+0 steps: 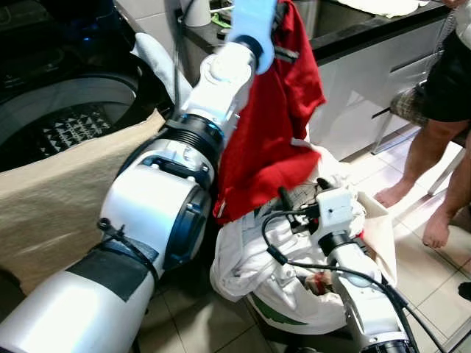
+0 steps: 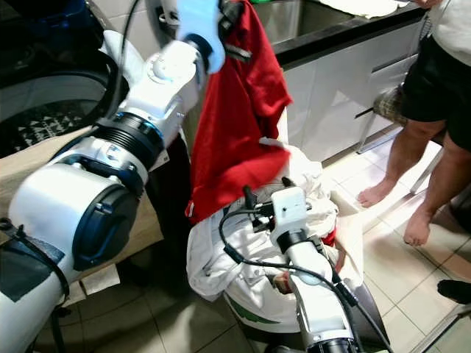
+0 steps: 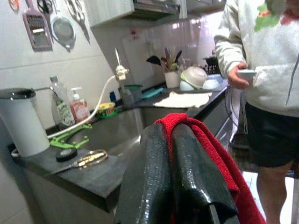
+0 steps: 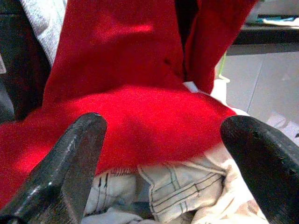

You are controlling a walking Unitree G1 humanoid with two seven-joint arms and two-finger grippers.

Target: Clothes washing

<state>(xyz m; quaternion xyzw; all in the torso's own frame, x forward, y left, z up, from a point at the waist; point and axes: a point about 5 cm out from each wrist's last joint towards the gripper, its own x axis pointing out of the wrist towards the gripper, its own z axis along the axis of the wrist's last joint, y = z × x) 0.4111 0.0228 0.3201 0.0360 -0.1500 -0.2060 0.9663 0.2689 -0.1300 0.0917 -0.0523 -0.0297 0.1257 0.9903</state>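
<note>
left arm: raised, nearest the camera
left gripper: clenched on red shirt, held high
right gripper: fingers spread, above laundry bag
person: beside counter

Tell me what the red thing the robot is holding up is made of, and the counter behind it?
The red garment looks like soft knit cloth, likely cotton: matte, hanging in loose folds from the left pincer. The counter looks like dark stone or laminate, smooth with a slight sheen; I can't tell which.
</note>
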